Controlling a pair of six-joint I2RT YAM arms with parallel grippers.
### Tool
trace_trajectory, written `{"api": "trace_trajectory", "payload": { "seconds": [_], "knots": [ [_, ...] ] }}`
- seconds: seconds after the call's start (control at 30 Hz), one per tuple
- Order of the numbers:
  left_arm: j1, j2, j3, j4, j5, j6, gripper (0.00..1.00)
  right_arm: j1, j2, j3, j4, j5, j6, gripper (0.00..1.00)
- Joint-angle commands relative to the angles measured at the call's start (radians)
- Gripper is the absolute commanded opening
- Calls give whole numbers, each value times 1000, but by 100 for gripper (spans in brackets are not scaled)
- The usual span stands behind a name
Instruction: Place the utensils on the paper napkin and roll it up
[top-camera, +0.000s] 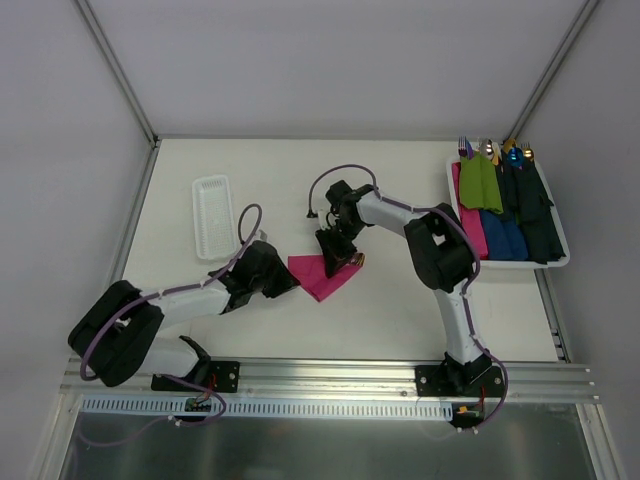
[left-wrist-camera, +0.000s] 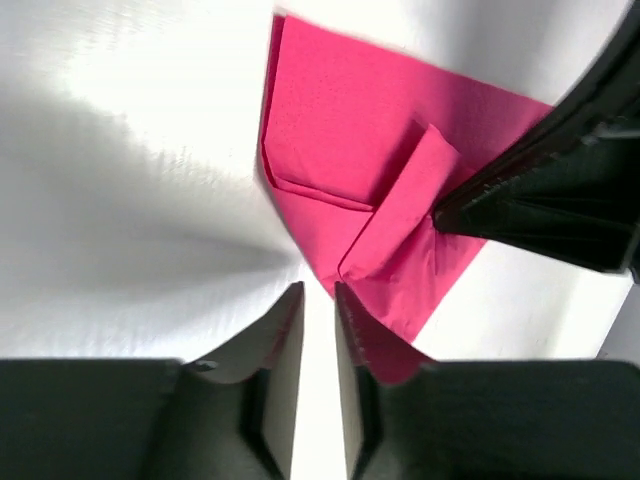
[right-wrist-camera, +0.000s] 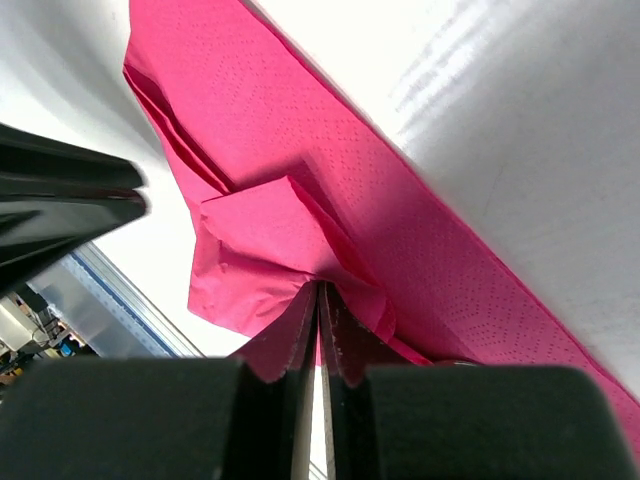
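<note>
A white table (top-camera: 380, 320) fills the middle of the overhead view, matte and evenly lit. Plain pale-grey walls close it in: a back wall (top-camera: 340, 60), a left wall (top-camera: 60, 150) and a right wall (top-camera: 610, 100). Slim aluminium posts (top-camera: 115, 68) run along the two back corners. An aluminium rail (top-camera: 330, 375) runs along the table's near edge, with a white slotted strip (top-camera: 330, 408) just below it and a dull grey sheet (top-camera: 330, 445) at the bottom. In both wrist views the table glares bright white, with soft grey shadows.
</note>
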Motion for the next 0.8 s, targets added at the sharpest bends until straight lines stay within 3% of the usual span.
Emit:
{"api": "trace_trajectory", "payload": {
  "seconds": [0.0,0.1,0.23,0.77],
  "knots": [
    [-8,-121,-40,-67,-109,5,22,30,55,28,-2,67,-21,7],
    [-6,-227,-52,-63,-109,38,27,49,66,51,-5,64,-20,7],
    [-6,-243,-34,-20,-75,69,28,75,85,77,-12,53,-29,7],
    [-22,-2,-94,245,-26,-61,20,103,114,160,-9,-19,-119,6]
  ]
}}
